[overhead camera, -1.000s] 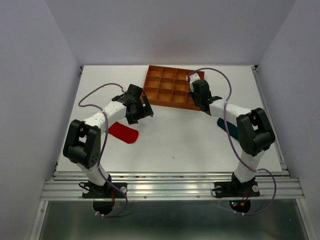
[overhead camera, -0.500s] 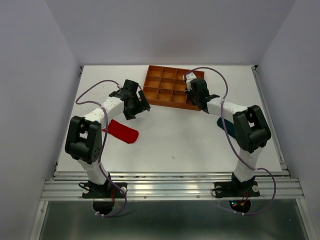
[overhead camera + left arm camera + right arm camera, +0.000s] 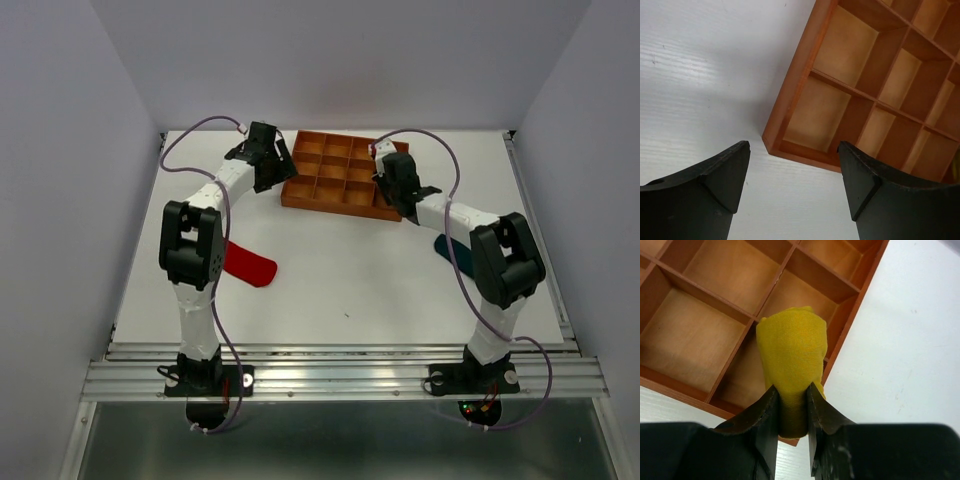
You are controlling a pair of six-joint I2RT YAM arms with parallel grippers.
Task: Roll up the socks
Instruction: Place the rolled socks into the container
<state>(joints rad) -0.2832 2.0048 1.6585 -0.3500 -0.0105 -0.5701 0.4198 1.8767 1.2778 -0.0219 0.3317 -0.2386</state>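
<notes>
- The left claw (image 3: 795, 160) has its jaws spread wide with nothing between them, above a corner of the tray (image 3: 790, 90).
- The right claw (image 3: 792, 396) is clamped on the rolled yellow sock (image 3: 792, 345), over a compartment at the tray's edge.
- The red sock (image 3: 248, 265) lies flat on the counter (image 3: 340, 290) at 8 o'clock.
- The teal sock (image 3: 445, 247) lies at 3 o'clock, partly hidden by the right arm.
- The tray sits at 12 o'clock.

The white table (image 3: 350, 280) carries an orange-brown tray (image 3: 330, 206), a red sock (image 3: 248, 265) and a teal sock (image 3: 444, 246).

left claw (image 3: 794, 146) swung away, beside tray (image 3: 790, 95) corner
</notes>
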